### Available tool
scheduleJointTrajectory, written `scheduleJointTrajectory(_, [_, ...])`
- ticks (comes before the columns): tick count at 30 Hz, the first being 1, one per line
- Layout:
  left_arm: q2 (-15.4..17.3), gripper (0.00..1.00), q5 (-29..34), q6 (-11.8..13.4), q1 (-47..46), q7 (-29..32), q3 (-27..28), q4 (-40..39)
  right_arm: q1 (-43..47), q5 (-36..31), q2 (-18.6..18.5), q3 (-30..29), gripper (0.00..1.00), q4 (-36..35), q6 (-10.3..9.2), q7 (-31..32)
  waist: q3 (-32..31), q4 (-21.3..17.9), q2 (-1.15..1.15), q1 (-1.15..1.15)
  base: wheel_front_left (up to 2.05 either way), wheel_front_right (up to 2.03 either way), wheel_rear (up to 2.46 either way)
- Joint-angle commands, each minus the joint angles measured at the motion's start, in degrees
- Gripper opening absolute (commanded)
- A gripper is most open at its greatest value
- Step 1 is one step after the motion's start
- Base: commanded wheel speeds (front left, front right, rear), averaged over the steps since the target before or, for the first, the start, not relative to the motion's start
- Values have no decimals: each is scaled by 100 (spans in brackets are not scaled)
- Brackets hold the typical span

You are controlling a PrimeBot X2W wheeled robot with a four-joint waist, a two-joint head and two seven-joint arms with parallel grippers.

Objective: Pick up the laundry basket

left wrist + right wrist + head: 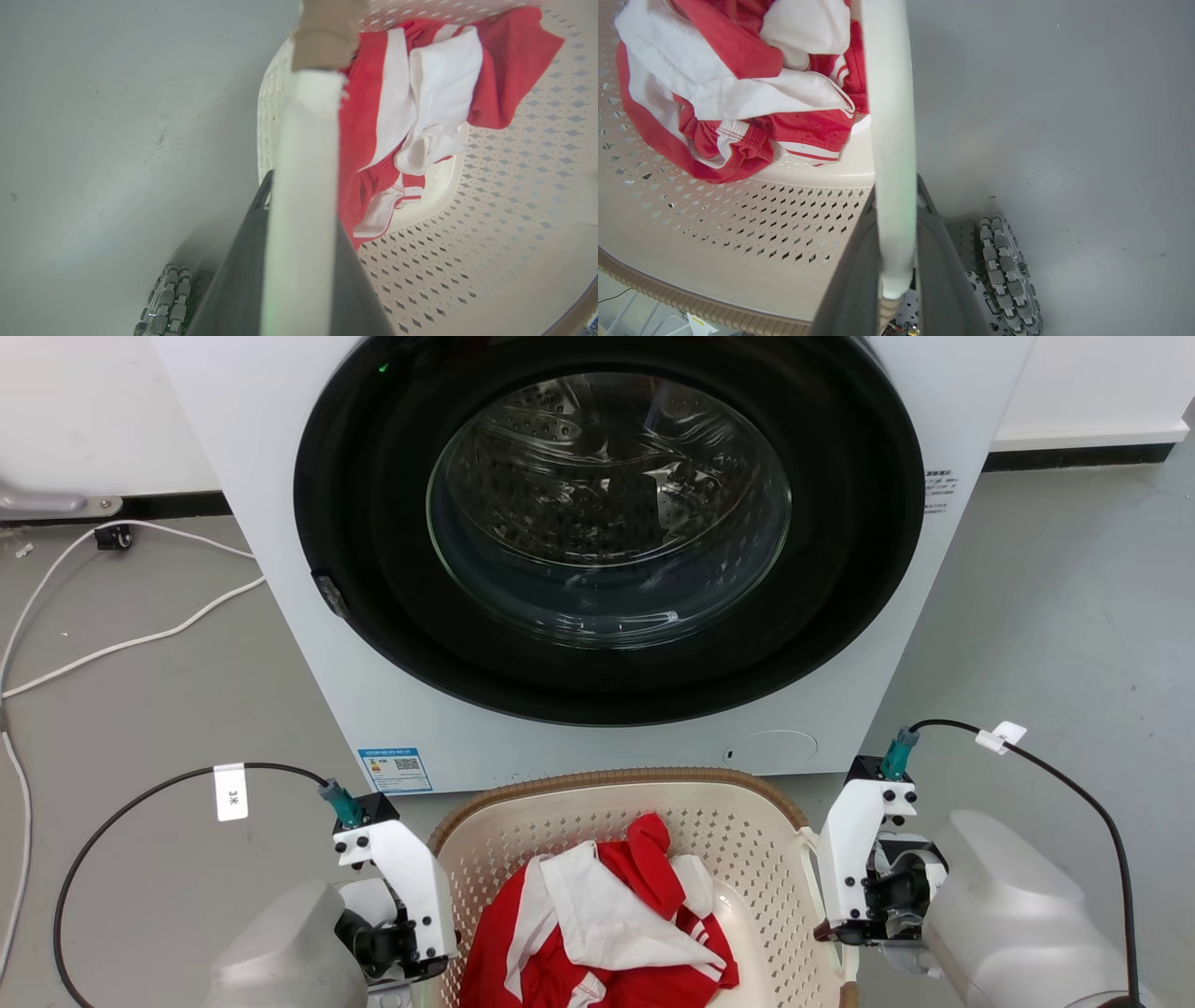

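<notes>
The laundry basket (607, 777) is cream with perforated walls and a brown woven-look rim, and sits at the bottom centre of the head view, right in front of the washing machine. Red and white clothes (597, 915) lie inside it. My left gripper (415, 938) is at the basket's left side and my right gripper (845, 919) at its right side. In the left wrist view, the left gripper (301, 219) is shut on a white handle (303, 163), with the basket wall (514, 186) beyond. The right gripper (896, 200) is likewise shut on the other white handle (889, 116).
The white washing machine (280, 476), its round glass door (607, 513) closed, stands just behind the basket. White cables (140, 639) trail over the grey floor to the left. My base's roller wheels (168, 298) (1004, 261) sit below each handle.
</notes>
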Motion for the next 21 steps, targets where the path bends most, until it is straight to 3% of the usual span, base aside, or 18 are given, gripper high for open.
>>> scheduleJointTrajectory(1, [-71,0,-80,-80,52,-25,13,-58,75,19,36,-16,0,0,17,13,-4,3,0,0,0,0,0])
scheduleJointTrajectory(21, [-57,0,-231,-80,100,-89,-112,-67,189,-91,35,-146,0,0,16,5,-50,44,0,0,0,0,0])
